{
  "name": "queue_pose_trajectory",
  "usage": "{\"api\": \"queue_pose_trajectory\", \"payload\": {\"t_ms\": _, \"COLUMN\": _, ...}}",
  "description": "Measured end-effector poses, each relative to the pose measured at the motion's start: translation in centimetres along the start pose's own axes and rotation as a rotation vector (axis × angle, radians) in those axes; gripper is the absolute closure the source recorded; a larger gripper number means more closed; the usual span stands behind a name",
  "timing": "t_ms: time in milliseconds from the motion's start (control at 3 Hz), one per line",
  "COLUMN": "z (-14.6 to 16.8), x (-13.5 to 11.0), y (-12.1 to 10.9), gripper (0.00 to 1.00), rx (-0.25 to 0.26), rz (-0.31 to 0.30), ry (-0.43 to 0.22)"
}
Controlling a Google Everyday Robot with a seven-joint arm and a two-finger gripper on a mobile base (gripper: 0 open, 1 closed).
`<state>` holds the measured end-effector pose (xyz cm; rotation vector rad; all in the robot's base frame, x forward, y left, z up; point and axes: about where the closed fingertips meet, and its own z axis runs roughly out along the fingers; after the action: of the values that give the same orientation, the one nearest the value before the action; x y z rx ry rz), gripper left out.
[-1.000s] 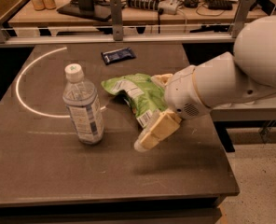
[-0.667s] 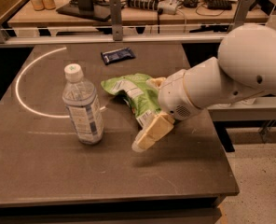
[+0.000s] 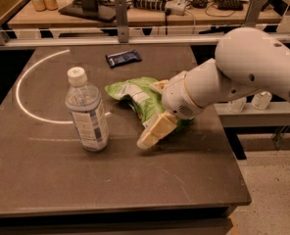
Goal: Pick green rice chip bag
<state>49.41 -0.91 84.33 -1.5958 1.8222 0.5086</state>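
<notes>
The green rice chip bag (image 3: 131, 93) lies crumpled on the dark table (image 3: 86, 185), right of centre, with a white label panel facing up. My gripper (image 3: 149, 114) comes in from the right on a white arm and sits over the bag's right part. It is open: one cream finger (image 3: 155, 129) rests on the table at the bag's near side, and the other finger (image 3: 159, 86) shows at its far side. The bag lies between them, and its right end is hidden under the wrist.
A clear water bottle (image 3: 86, 111) with a white cap stands upright left of the bag. A small dark blue wrapper (image 3: 123, 58) lies at the back. A white arc is marked on the left of the table. Behind a rail stands a cluttered desk (image 3: 150, 13).
The arm has shifted slightly left and down over the bag. The near finger has come down and a little leftward. Bag and bottle have not moved.
</notes>
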Motion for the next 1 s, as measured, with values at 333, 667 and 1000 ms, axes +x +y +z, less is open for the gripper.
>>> {"api": "queue_pose_trajectory", "payload": {"t_ms": 333, "z": -0.6, "x": -0.8, "y": -0.5, "gripper": 0.45, "rx": -0.024, "rz": -0.028, "ry": -0.015}}
{"api": "queue_pose_trajectory", "payload": {"t_ms": 667, "z": -2.1, "x": -1.5, "y": -0.5, "gripper": 0.68, "rx": -0.013, "rz": -0.018, "ry": -0.043}}
{"api": "queue_pose_trajectory", "payload": {"t_ms": 1000, "z": -4.3, "x": -2.9, "y": -1.0, "gripper": 0.98, "rx": 0.035, "rz": 0.011, "ry": -0.101}}
